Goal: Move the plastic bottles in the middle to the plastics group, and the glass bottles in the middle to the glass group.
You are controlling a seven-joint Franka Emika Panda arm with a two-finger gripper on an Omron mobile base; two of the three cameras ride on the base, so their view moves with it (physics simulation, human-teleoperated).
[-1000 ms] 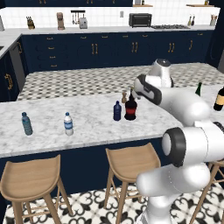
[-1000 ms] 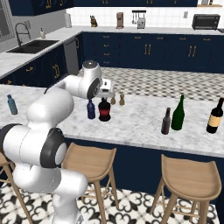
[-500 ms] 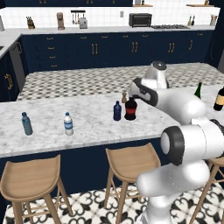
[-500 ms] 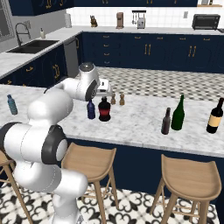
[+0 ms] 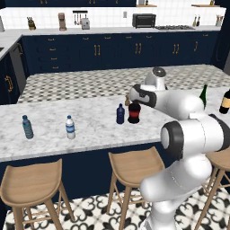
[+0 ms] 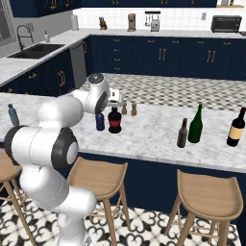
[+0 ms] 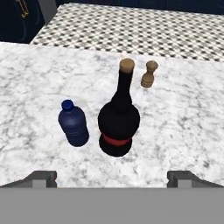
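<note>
Marble counter (image 5: 90,130): white-grey veined top of the island, with every bottle standing upright on it.
Squat bottle (image 7: 118,118): dark glass, round belly, red label band, long neck with a cork-coloured top; it is the landmark for the lines below.
Navy bottle (image 7: 73,123): opaque blue plastic with a blue cap, just beside the squat bottle on its left in the hand view, not touching.
Small brown piece (image 7: 148,75): tiny and tan, beyond the squat bottle toward the far edge of the counter; the right base view shows two such pieces (image 6: 129,109) side by side there.
Gripper (image 7: 111,177): jaws spread wide with nothing between them, hanging above and short of the squat bottle, which sits between the two fingertips (image 7: 43,177) in the hand view.
Plastics group: teal-tinted bottle (image 5: 28,127) and white-labelled water bottle (image 5: 70,127), well apart from the squat bottle, toward the left end of the counter in the left base view.
Glass group: green wine bottle (image 6: 195,125) and cream-labelled wine bottle (image 6: 236,128), well apart from the squat bottle toward the other end.
Slim dark bottle (image 6: 182,133): just beside the green wine bottle.
</note>
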